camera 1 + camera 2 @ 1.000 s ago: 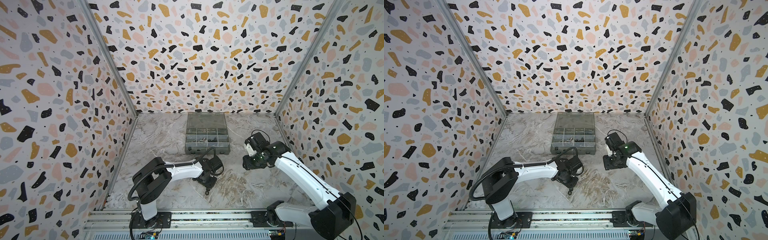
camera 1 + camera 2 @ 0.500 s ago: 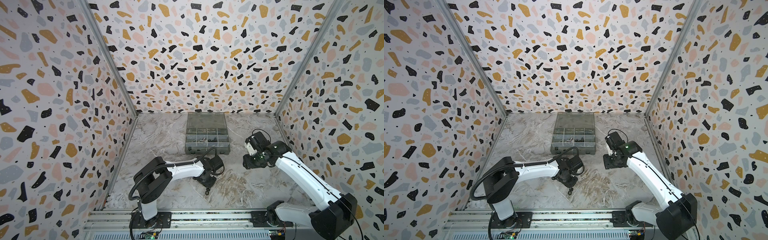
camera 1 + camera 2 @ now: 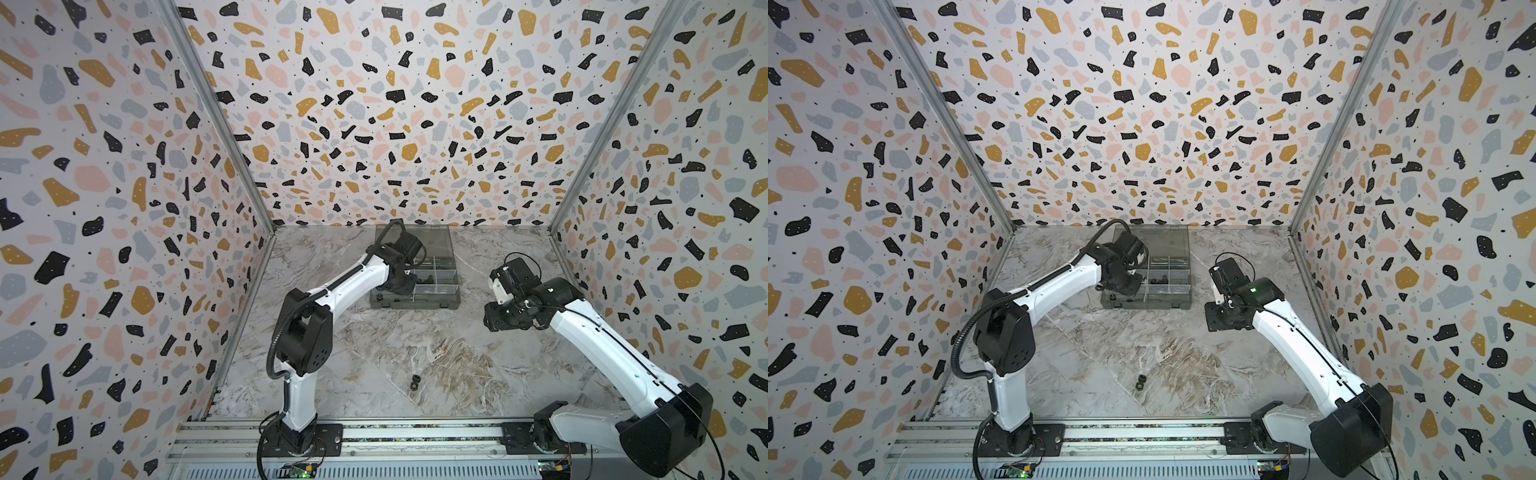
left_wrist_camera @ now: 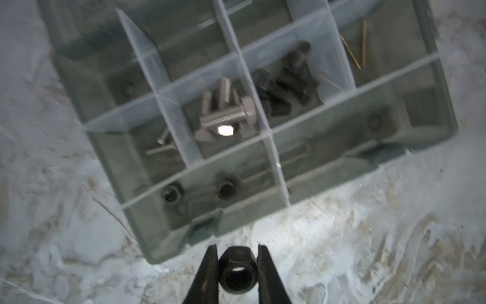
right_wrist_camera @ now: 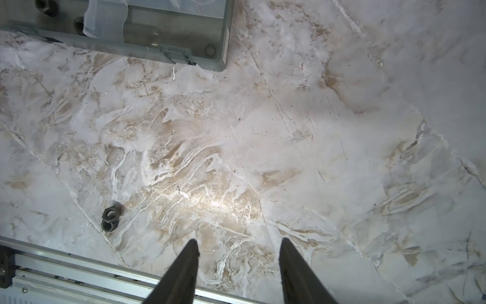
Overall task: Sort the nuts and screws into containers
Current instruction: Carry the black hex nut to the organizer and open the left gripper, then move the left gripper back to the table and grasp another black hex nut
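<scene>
The left gripper (image 4: 236, 248) is clamped on one black nut (image 4: 238, 273) at the organiser box's (image 4: 168, 237) near-left corner. The right gripper (image 5: 238, 243), jaws apart and empty, hovers right of the box. Two loose nuts (image 5: 110, 218) lie touching on the open table (image 5: 289, 131), near the front rail (image 5: 79, 268).

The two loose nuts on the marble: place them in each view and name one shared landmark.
Both top views: two loose nuts on the marble by the front rail.
Left wrist: not in it; the held nut in the left hand is another.
Right wrist: the nuts touch each other, near the rail.
Shared landmark: the organiser box, in all four.
</scene>
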`<state>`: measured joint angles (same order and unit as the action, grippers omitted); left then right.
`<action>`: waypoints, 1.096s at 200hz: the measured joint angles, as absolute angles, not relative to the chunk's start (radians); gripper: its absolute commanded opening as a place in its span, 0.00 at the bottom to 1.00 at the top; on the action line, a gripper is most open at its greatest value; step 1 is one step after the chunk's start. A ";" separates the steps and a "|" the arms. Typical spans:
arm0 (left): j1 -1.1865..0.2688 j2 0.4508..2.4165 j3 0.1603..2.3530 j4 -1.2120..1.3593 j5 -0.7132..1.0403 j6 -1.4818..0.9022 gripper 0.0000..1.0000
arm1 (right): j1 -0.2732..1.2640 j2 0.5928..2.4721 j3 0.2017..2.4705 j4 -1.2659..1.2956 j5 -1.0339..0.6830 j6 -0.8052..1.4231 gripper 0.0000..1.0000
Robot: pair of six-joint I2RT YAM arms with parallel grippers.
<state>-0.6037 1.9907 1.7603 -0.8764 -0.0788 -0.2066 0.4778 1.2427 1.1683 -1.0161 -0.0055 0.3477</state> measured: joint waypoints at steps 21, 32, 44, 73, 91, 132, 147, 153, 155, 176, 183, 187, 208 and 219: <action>-0.580 2.056 1.824 -0.892 -0.089 -0.187 0.13 | 0.477 1.251 1.169 -1.012 0.003 0.350 0.52; -0.576 2.077 1.829 -0.898 -0.088 -0.179 0.13 | 0.475 1.259 1.173 -1.012 0.010 0.351 0.52; -0.573 2.090 1.826 -0.908 -0.088 -0.175 0.13 | 0.472 1.271 1.182 -1.011 0.015 0.350 0.52; -0.572 2.095 1.809 -0.913 -0.083 -0.171 0.13 | 0.468 1.300 1.208 -1.002 0.020 0.350 0.52; -0.572 2.095 1.793 -0.910 -0.080 -0.171 0.15 | 0.466 1.320 1.224 -0.998 0.020 0.346 0.52; -0.572 2.095 1.757 -0.897 -0.061 -0.173 0.49 | 0.460 1.356 1.238 -0.994 0.020 0.329 0.52; -0.572 2.095 1.751 -0.895 -0.058 -0.173 0.53 | 0.459 1.363 1.243 -0.994 0.020 0.323 0.52; -0.572 2.094 1.750 -0.894 -0.059 -0.175 0.54 | 0.459 1.364 1.245 -0.995 0.020 0.322 0.52; -0.572 2.094 1.750 -0.894 -0.058 -0.174 0.54 | 0.459 1.364 1.246 -0.994 0.020 0.321 0.52; -0.572 2.078 1.722 -0.884 -0.057 -0.179 0.54 | 0.459 1.364 1.249 -0.994 0.019 0.315 0.52; -0.572 2.061 1.701 -0.881 -0.052 -0.181 0.53 | 0.459 1.364 1.249 -0.994 0.019 0.312 0.52; -0.573 2.050 1.685 -0.879 -0.049 -0.183 0.53 | 0.459 1.364 1.249 -0.994 0.019 0.312 0.52; -0.592 1.955 1.578 -0.872 -0.042 -0.187 0.53 | 0.459 1.364 1.249 -0.994 0.015 0.310 0.52; -0.620 1.899 1.516 -0.871 -0.043 -0.187 0.52 | 0.459 1.364 1.249 -0.994 0.012 0.308 0.52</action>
